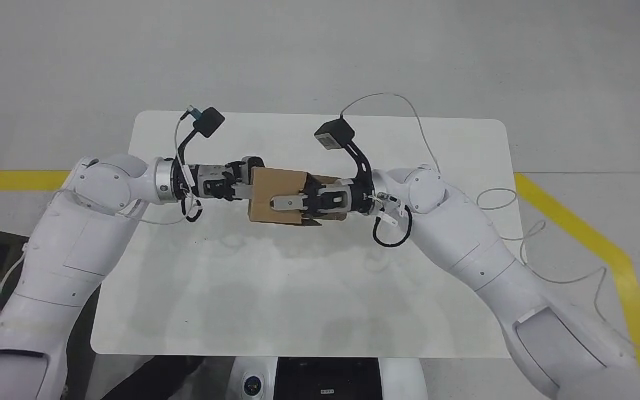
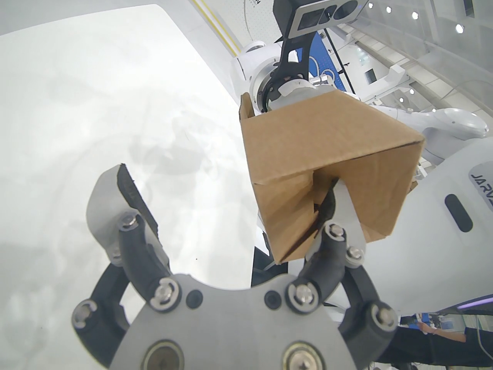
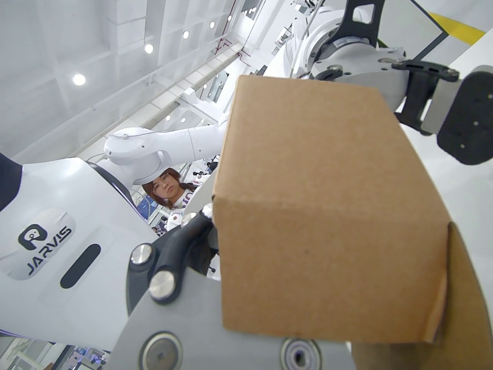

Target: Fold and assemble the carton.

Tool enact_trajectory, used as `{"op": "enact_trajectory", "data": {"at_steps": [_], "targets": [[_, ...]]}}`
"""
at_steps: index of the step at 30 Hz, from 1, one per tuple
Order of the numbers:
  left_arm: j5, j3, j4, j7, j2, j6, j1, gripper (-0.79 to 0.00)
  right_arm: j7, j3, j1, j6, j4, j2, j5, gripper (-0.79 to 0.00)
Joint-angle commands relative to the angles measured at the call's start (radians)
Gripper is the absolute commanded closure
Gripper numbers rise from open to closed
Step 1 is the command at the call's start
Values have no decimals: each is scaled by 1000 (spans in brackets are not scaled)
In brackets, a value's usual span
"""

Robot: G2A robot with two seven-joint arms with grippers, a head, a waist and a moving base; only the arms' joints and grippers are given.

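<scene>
1. Carton (image 1: 272, 186), a brown cardboard box with flat rectangular sides, is held off the white rounded-corner table (image 1: 300, 300), above its middle and between the two arms.
2. The right gripper (image 1: 300, 203) is clamped on the carton. In the top view one of its fingers lies along the box's upper face. In the right wrist view the box sits directly over the gripper's base, with a dark finger (image 3: 194, 225) just beside one wall.
3. The left gripper (image 2: 229, 182) is spread wide at the carton's opposite end. One finger (image 2: 344, 209) is tucked into the seam where the end flaps meet. The other finger (image 2: 123, 194) stands well apart from the cardboard, over bare tabletop.
4. The end flaps by the left gripper are folded inward, with a dark gap along their seam.
5. A small flap sticks out at the carton's far end, near the right arm's wrist.
</scene>
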Motion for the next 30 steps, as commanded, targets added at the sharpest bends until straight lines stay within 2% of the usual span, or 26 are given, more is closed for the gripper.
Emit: {"op": "enact_trajectory", "data": {"at_steps": [1,5,8,14,20,25,30], "targets": [[0,1,5,2,2,-2,-2,-785,-2,1,0,-2,4,2,-1,0],[27,-15,24,24,8,-24,-8,-785,-3,7,0,-3,32,7,-11,0],[90,-39,40,63,13,-63,-8,-785,37,5,6,38,71,10,-12,0],[280,-85,17,213,15,-191,14,-785,114,-13,15,114,206,-3,10,0],[560,-130,-41,436,8,-337,80,-785,133,-45,30,143,354,-40,14,0],[881,-145,-117,649,-6,-338,139,-785,115,-72,56,164,455,-74,-27,0],[1225,-120,-157,906,-12,-338,188,-785,98,-93,86,185,525,-106,-75,0]]}}
